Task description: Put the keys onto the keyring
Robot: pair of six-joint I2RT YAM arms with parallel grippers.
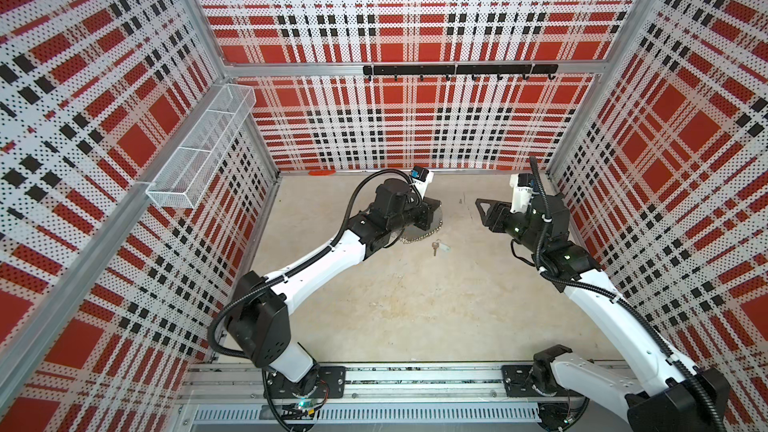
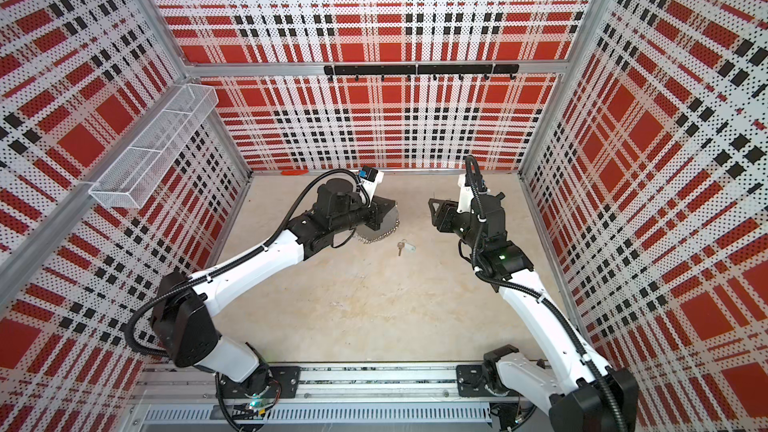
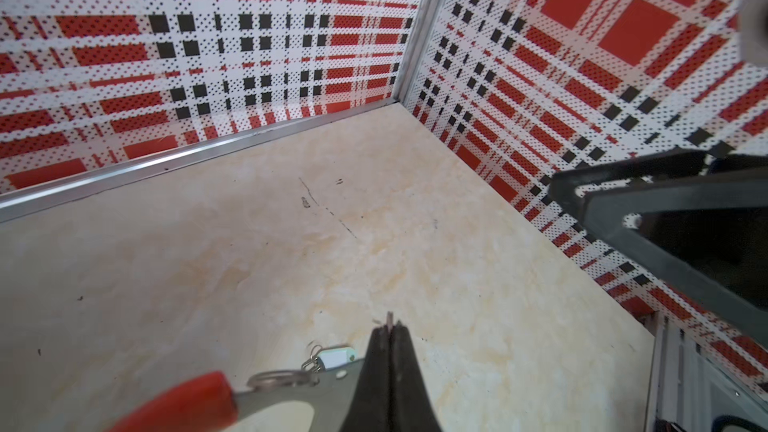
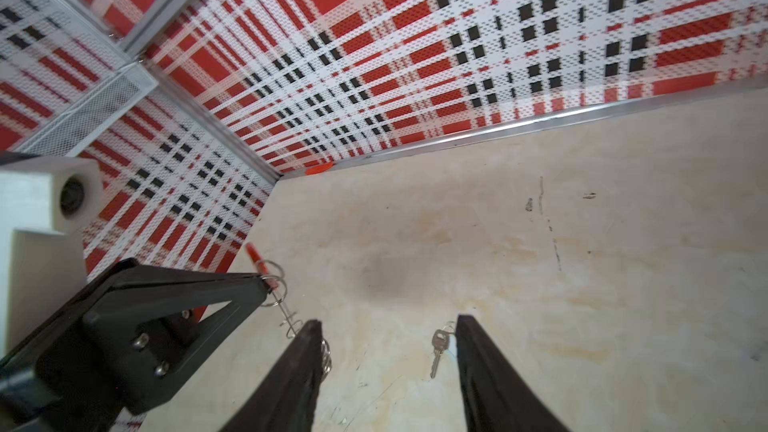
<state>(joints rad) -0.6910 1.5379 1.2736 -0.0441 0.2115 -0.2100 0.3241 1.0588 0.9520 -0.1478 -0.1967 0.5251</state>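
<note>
Right claw (image 4: 388, 320) hangs spread and empty, near the ring (image 2: 388, 222) but touching nothing. Left claw (image 3: 388, 326), pressed together, pinches the ring. Keys (image 4: 438, 342) lie loose on the surface (image 1: 395, 305) just beside the ring, so I judge the threading is not yet begun.

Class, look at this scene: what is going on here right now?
The left gripper is shut on the big keyring, near the back of the table. The keys, with their pale tag, lie loose on the table beside it. The right gripper hangs open, aimed at them, holding nothing; the keys are not yet on the ring.
</note>
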